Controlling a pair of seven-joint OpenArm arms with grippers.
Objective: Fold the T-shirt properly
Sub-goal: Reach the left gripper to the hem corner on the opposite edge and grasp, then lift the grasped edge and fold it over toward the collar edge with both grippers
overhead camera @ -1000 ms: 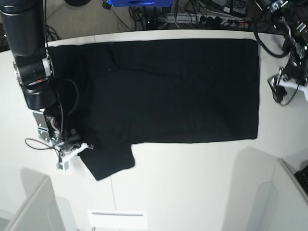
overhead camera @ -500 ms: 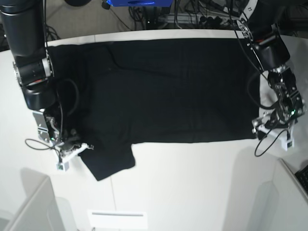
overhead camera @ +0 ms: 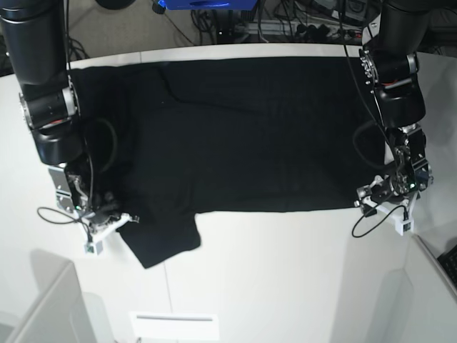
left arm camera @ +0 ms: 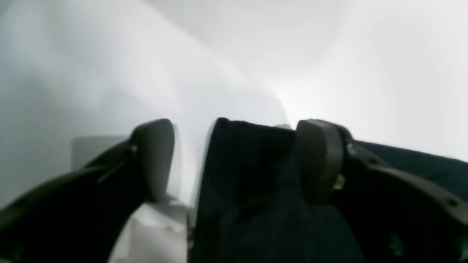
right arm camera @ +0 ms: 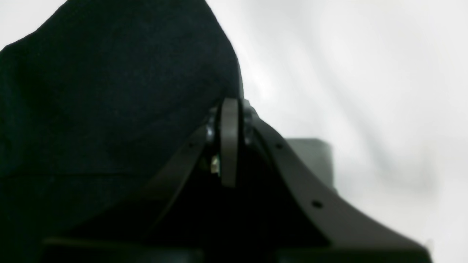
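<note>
Cloth this soft will sag, so the T-shirt (overhead camera: 250,136), flat on the desk (overhead camera: 285,271), wants corner grips. Right fingers (right arm camera: 229,142) clench its sleeve (overhead camera: 161,239); left fingers (left arm camera: 318,160) stand apart, hem corner between them.

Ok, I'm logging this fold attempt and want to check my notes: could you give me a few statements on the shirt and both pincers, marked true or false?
1. The T-shirt lies spread on the white table. True.
2. The right pincer is wide open. False: its jaws are shut at the sleeve edge.
3. The left pincer has cloth between its jaws. True: the jaws stand apart around a corner of the shirt.
4. The shirt's printed side faces up. False: only plain black shows.
5. Both arms hang clear of the shirt. False: each is at an edge.
</note>
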